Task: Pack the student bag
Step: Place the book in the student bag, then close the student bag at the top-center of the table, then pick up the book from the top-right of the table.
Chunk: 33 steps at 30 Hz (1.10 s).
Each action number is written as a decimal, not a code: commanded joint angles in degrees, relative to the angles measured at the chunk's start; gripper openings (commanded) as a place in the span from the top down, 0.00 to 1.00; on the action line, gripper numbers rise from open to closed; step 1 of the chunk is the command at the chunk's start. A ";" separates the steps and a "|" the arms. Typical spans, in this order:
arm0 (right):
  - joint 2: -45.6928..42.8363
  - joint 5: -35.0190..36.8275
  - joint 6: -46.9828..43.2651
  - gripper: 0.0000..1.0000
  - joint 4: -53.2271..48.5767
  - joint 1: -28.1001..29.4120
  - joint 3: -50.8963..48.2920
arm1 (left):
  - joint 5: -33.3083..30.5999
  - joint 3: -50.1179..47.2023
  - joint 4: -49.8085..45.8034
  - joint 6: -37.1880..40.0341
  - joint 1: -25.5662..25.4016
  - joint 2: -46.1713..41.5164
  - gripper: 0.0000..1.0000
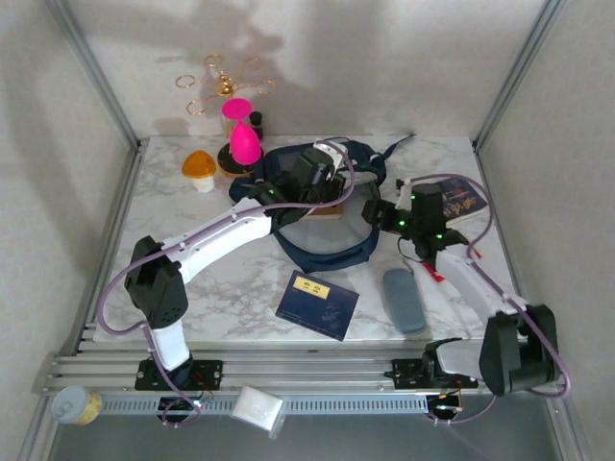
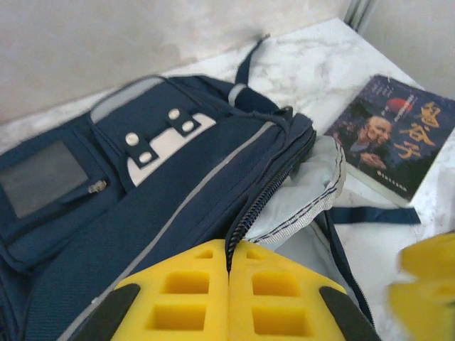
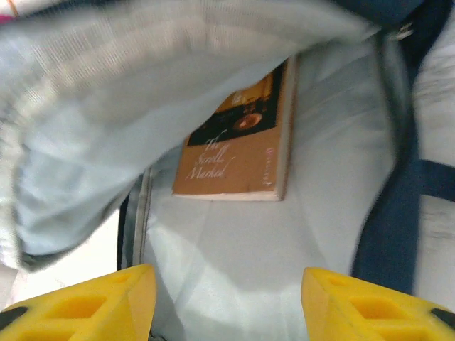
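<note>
The student bag (image 1: pixel 327 254) lies at the middle of the marble table (image 1: pixel 221 279) with its main compartment unzipped and the pale lining exposed.

1. Left gripper (image 1: pixel 325 181): positioned over the rear half of the student bag. In the left wrist view the left gripper (image 2: pixel 229 266) has its yellow fingers (image 2: pixel 185 298) pressed together, and the zip edge of the student bag (image 2: pixel 142 213) runs into the seam between them. It is clamped on that edge.
2. Right gripper (image 1: pixel 386 213): positioned at the right rim of the student bag. In the right wrist view the right gripper (image 3: pixel 227 302) has its fingers (image 3: pixel 92 309) set wide apart and holds nothing. They point into the opening.
3. Contents: a brown paperback (image 3: pixel 238 142) lies flat on the lining inside the student bag.
4. Surroundings: a portrait-cover book (image 1: pixel 463 200) lies just right of the student bag. A navy book with a yellow label (image 1: pixel 317 304) and a grey case (image 1: pixel 404 300) lie in front of it. A pink object (image 1: pixel 243 139) stands behind its left corner.
</note>
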 commanded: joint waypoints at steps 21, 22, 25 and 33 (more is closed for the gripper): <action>20.00 8.11 11.86 0.25 -9.76 -27.25 12.45 | 19.67 -22.72 16.80 -26.25 -2.75 -10.81 0.52; 21.65 8.20 13.00 0.25 -9.33 -27.17 12.74 | 19.84 -22.77 17.32 -26.58 -3.00 -10.41 0.52; 26.66 9.38 14.41 0.28 -8.74 -27.24 14.88 | 19.01 -23.21 19.51 -27.82 -3.91 -9.35 0.51; 35.40 8.81 15.96 0.33 -6.27 -27.04 18.26 | 17.20 -22.23 21.97 -29.24 -5.17 -6.12 0.49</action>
